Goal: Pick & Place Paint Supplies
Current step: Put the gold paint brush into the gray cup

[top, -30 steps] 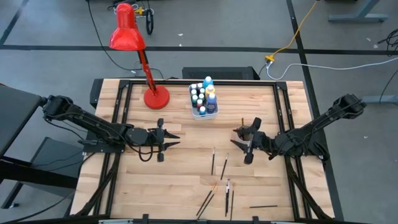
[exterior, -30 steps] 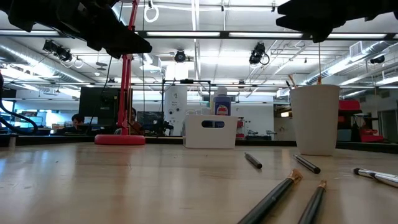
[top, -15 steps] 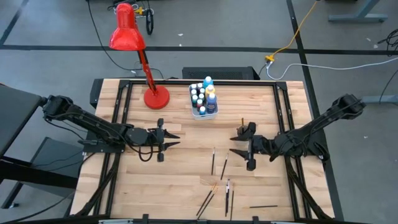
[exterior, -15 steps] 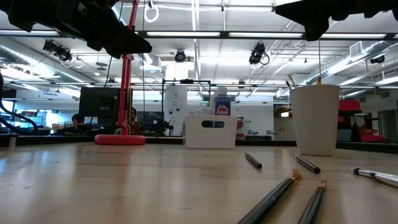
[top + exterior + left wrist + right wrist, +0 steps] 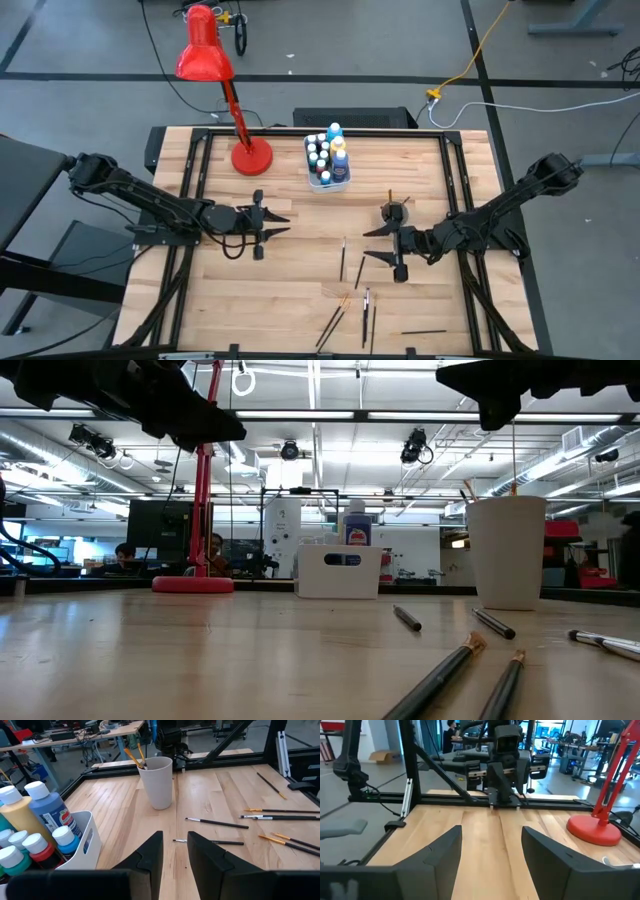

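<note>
Wood table (image 5: 290, 290), R gripper (image 5: 385, 246) open above brushes (image 5: 350, 265)

Loose paintbrushes (image 5: 438, 677) on the table (image 5: 200, 650) before a white cup (image 5: 506, 552).

A robotics lab: beyond the wooden table (image 5: 200, 650) stand workbenches, monitors (image 5: 158, 525), ceiling strip lights and cables.
</note>
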Available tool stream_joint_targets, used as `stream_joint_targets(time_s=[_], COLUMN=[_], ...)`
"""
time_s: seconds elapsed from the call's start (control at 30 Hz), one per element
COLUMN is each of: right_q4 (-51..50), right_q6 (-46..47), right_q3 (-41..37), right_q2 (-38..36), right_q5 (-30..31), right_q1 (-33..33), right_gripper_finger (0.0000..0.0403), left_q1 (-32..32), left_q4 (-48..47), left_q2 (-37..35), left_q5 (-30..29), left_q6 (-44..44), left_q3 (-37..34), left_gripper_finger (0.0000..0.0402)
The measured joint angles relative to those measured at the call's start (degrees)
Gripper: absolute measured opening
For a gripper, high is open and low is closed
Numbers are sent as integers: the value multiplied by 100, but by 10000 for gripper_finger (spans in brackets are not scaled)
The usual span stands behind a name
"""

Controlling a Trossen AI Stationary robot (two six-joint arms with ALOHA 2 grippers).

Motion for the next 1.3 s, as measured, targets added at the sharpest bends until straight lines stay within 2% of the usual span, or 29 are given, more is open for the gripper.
stream_joint_targets(time_s=[0.3,1.3], right_q4=[6,-131], right_q6=[168,321], right_q3=[0,-4], right_q2=[12,86], right_q5=[-341,-436], right_q1=[0,-103], right_gripper_finger=[208,208], left_q1=[0,0], left_q4=[74,107], left_q2=[2,2], left_q5=[2,2], left_q6=[-76,3], left_q3=[0,0], left_gripper_finger=[96,96])
